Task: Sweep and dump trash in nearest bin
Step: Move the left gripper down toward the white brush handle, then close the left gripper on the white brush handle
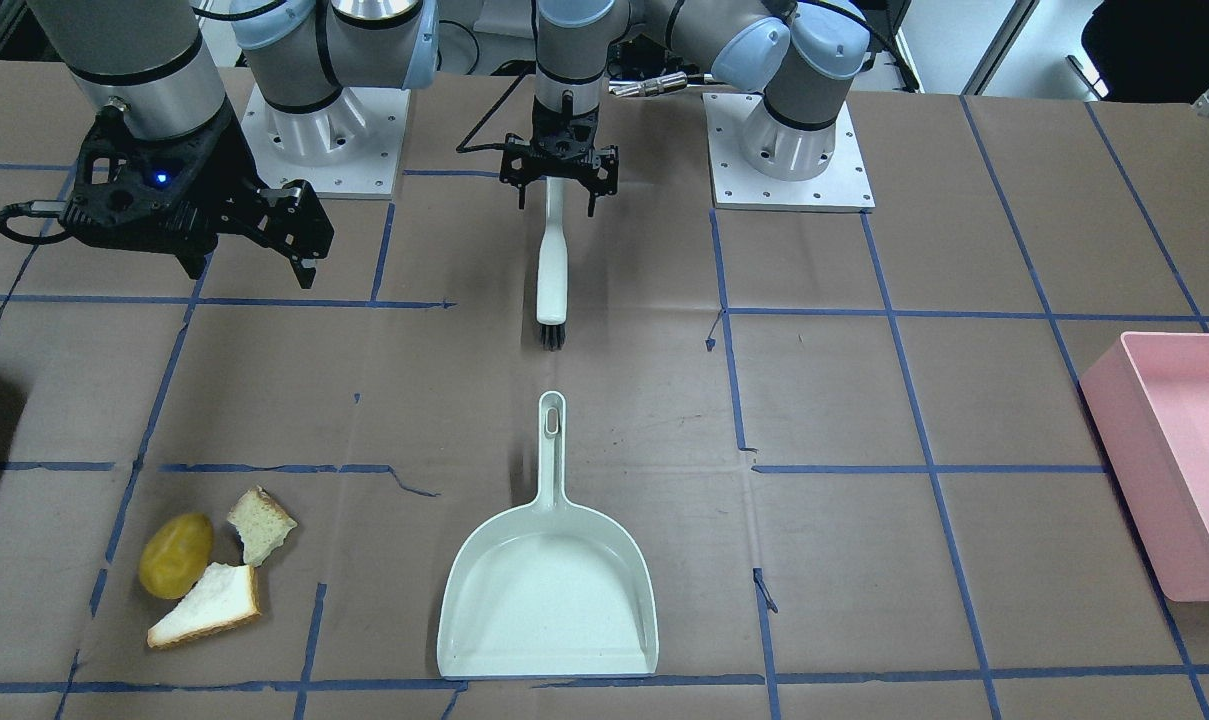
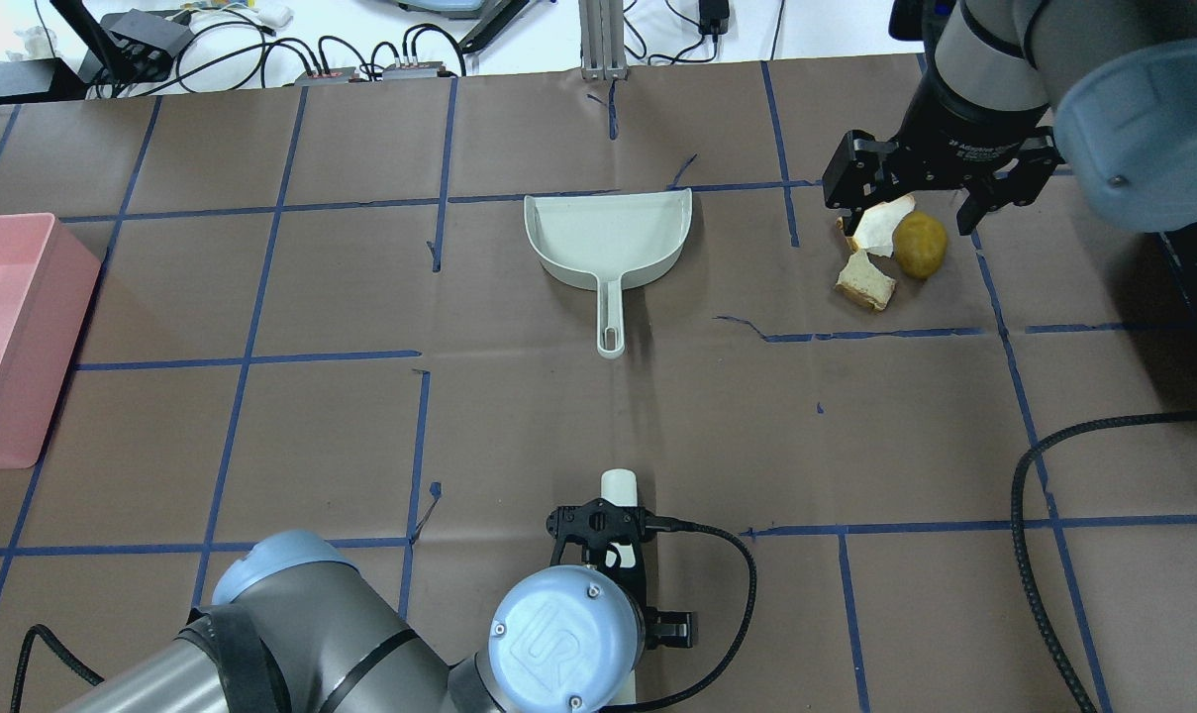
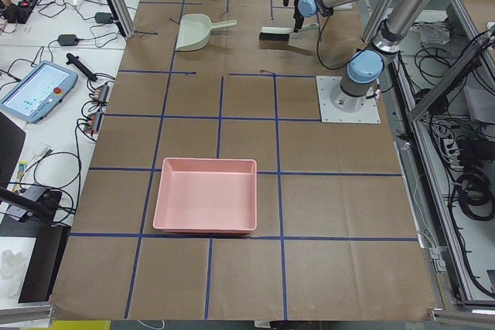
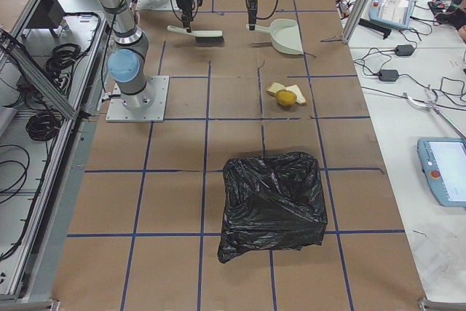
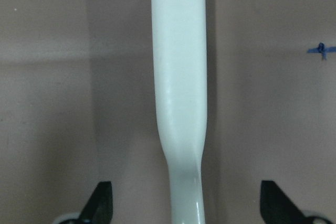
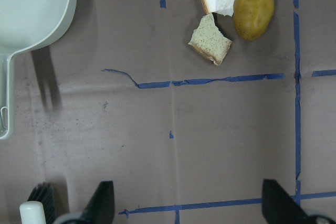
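The trash lies together: a yellow potato-like lump point(image 1: 176, 555) point(image 2: 921, 245) point(image 6: 253, 10) and two torn bread pieces point(image 1: 261, 523) point(image 1: 209, 604) point(image 6: 211, 40). A pale green dustpan point(image 1: 549, 590) point(image 2: 608, 233) lies at mid-table. A white-handled brush point(image 1: 552, 270) point(image 2: 618, 485) lies flat with its bristles toward the dustpan handle. My left gripper point(image 1: 560, 198) point(image 5: 189, 203) is open and hovers above the brush handle. My right gripper point(image 1: 254, 262) point(image 2: 912, 198) point(image 6: 189, 203) is open and empty, held high over the table near the trash.
A pink bin point(image 1: 1179, 470) point(image 2: 4, 327) stands at the table end on my left. A bin lined with a black bag point(image 4: 273, 202) stands at the end on my right, nearer the trash. Brown paper with blue tape lines covers the table.
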Robot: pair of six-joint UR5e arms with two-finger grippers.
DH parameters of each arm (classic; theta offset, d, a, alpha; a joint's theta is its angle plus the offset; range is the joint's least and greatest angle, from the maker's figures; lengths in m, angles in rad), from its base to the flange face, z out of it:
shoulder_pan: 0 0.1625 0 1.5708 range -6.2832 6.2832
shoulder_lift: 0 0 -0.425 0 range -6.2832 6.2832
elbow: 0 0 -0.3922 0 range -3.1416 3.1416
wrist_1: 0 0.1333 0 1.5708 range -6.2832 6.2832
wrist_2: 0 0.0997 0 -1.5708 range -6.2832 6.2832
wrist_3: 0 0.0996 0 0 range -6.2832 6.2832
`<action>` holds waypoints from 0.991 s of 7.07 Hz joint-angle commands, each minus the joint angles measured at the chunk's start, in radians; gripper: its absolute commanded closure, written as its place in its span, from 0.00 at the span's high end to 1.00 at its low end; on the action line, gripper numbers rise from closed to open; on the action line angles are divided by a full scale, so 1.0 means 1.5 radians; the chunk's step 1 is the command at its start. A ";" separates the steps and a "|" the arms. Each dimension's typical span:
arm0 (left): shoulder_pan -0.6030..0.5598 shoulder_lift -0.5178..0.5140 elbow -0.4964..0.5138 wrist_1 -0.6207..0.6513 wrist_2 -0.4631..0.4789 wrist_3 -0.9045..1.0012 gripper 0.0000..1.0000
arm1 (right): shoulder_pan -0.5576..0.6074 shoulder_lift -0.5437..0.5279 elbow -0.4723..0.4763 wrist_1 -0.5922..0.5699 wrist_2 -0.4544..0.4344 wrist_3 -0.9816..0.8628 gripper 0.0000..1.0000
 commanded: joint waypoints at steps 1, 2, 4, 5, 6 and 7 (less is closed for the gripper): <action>-0.039 -0.009 -0.003 0.001 0.050 0.001 0.99 | 0.000 0.000 0.000 0.000 0.000 -0.001 1.00; -0.045 -0.015 -0.005 0.003 0.065 -0.004 0.99 | 0.000 0.000 0.000 0.000 0.000 -0.001 1.00; -0.059 -0.019 -0.012 0.004 0.063 -0.015 0.94 | 0.000 0.000 0.000 0.000 0.000 -0.001 1.00; -0.059 -0.019 -0.015 0.004 0.062 -0.044 0.90 | 0.000 0.000 0.000 0.000 0.000 0.000 1.00; -0.060 -0.019 -0.016 0.006 0.062 -0.047 0.82 | 0.000 0.000 0.000 0.000 0.000 -0.001 1.00; -0.060 -0.019 -0.018 0.007 0.061 -0.047 0.76 | 0.000 0.000 0.000 0.000 0.000 -0.001 1.00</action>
